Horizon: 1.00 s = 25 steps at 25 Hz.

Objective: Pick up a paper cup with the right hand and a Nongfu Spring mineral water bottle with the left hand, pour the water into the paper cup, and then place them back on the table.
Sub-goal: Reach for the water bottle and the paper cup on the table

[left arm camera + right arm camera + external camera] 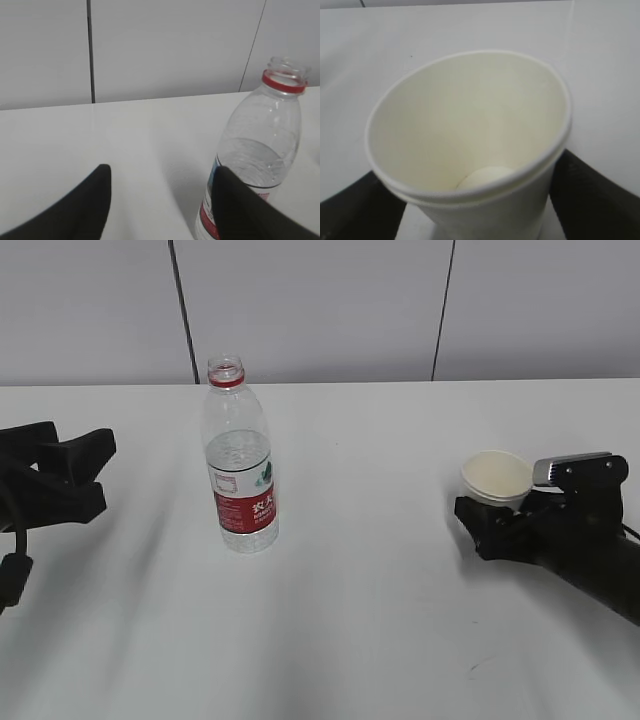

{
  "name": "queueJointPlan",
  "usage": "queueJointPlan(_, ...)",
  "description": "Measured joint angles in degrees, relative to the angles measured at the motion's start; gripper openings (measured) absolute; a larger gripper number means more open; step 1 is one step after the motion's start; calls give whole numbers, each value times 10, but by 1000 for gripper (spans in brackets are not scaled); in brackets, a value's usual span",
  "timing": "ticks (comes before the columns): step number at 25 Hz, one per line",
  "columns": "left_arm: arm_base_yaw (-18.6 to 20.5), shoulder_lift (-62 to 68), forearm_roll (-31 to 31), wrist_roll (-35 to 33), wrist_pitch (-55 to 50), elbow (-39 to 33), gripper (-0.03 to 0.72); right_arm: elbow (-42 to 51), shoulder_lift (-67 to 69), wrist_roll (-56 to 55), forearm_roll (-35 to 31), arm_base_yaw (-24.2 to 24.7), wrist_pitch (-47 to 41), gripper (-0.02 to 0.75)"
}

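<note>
The right hand (492, 523) sits low on the right of the table (380, 620), with the cup (496, 478) between its fingers. In the right wrist view one finger (357, 210) stands on each side of the cup (470, 150), at or just beside its wall. Whether they already press on it cannot be told. The cup is upright and looks dry inside.

The bottle (239, 457) stands upright, left of centre, capless and about half full of water (238, 455). The left hand (75, 475) is at the far left, apart from the bottle. Its fingers (80, 210) are spread, and in the left wrist view the bottle (260, 160) lies to the right of the gap, partly behind the right finger.

Step in hand: pickup of both items. The cup grasp is nearly set; the bottle grasp has not begun.

Next move, by judgement: shift the left hand rightward until the bottle is centred in the gap, then close on its body. Grip the cup lightly, since its thin wall will crush.
</note>
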<state>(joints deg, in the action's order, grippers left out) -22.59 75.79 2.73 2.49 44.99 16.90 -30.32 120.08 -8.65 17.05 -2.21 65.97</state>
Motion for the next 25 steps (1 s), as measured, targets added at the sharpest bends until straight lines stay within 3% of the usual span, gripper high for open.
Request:
queueJointPlan(7,0,43,-59,0,-19,0,393,-8,0,0,6,0,0,595)
queueJointPlan(14,0,105,-105,0,82,1,393,-9,0,0,15,0,0,535)
queueJointPlan(25,0,187,-148,0,142,2,422,-9,0,0,26,0,0,525)
